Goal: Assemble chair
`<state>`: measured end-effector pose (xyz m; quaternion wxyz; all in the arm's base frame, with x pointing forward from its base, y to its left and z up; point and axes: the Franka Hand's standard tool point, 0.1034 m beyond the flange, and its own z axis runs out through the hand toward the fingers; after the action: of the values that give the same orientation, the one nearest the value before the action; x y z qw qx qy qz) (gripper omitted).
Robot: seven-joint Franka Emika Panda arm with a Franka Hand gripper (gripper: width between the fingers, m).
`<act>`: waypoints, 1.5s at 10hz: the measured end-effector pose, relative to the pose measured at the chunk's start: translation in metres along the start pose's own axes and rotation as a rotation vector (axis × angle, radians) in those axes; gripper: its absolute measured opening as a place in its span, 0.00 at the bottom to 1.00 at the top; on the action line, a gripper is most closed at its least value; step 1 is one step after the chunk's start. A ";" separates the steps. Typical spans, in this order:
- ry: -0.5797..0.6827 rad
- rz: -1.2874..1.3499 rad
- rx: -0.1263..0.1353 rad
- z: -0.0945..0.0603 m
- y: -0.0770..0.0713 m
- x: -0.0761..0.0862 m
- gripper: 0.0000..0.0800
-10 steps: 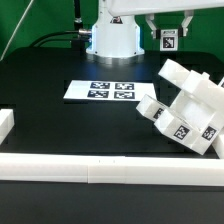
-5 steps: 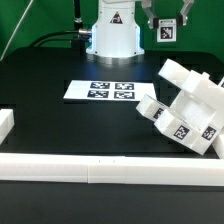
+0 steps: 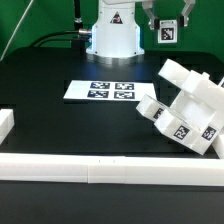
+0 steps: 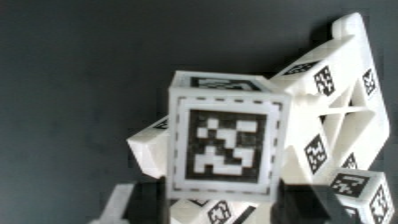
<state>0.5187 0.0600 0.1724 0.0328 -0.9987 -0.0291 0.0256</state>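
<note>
My gripper (image 3: 165, 12) sits top right, closed on a tagged block — the tilted chair (image 3: 187, 106) could topple off the desk (image 3: 50, 120) edge.

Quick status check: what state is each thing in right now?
Chair: partly assembled, tilted on the table, not held.
Gripper: raised above the chair, holding a tagged block; closed on it.
Marker board: flat on the table, apart from the chair.
Border bar: lying along the near edge.
</note>
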 end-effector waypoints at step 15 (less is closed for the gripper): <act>0.056 -0.264 -0.044 0.016 -0.018 0.035 0.35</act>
<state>0.5518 0.0811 0.1557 0.0146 -0.9870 -0.1601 -0.0077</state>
